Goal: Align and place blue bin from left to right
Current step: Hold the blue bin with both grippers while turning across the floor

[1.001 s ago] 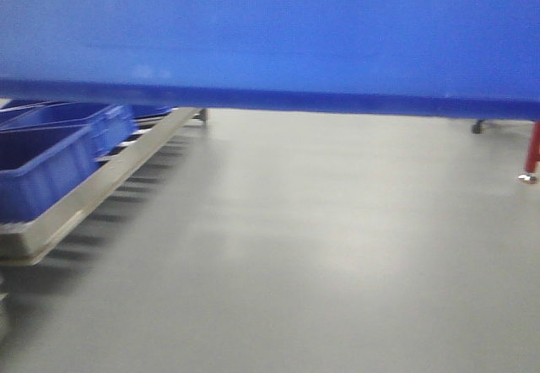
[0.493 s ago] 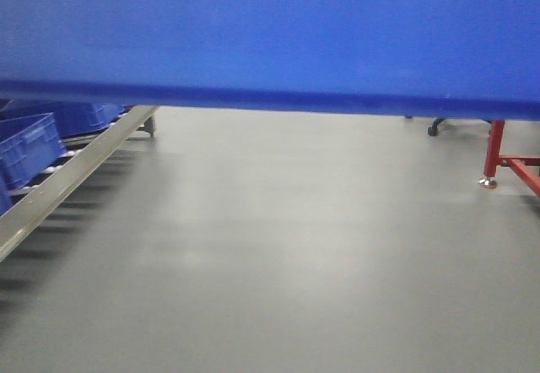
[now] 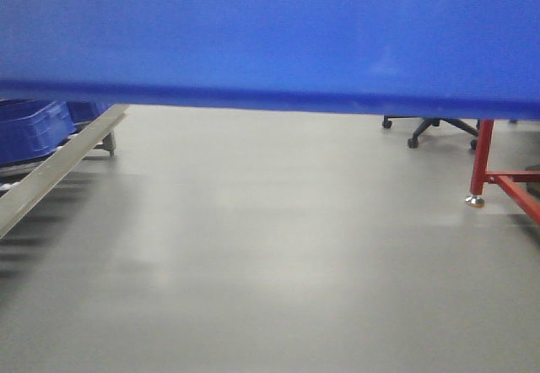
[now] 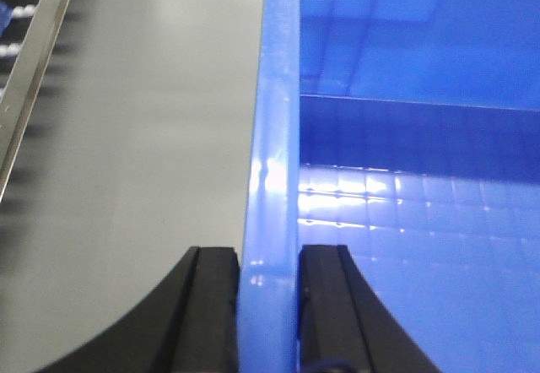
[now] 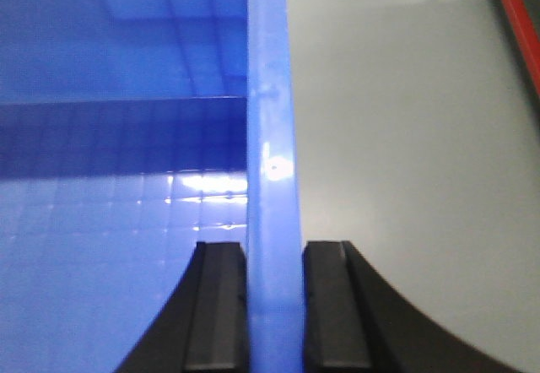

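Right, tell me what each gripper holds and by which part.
The large bright-blue plastic bin: left gripper clamps its left wall's rim, right gripper its right wall's rim.

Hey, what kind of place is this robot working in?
Likely a warehouse or factory hall: a metal roller conveyor with dark blue bins, a red steel frame, bare grey floor, plus the blue bin, a large crate.

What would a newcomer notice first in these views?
The blue bin fills the top third of the front view, held up over the grey floor. In the wrist views the left gripper and right gripper each clamp one of its side walls, one finger inside and one outside. At the edges are a roller rack with darker bins on the left, and a red frame on the right.
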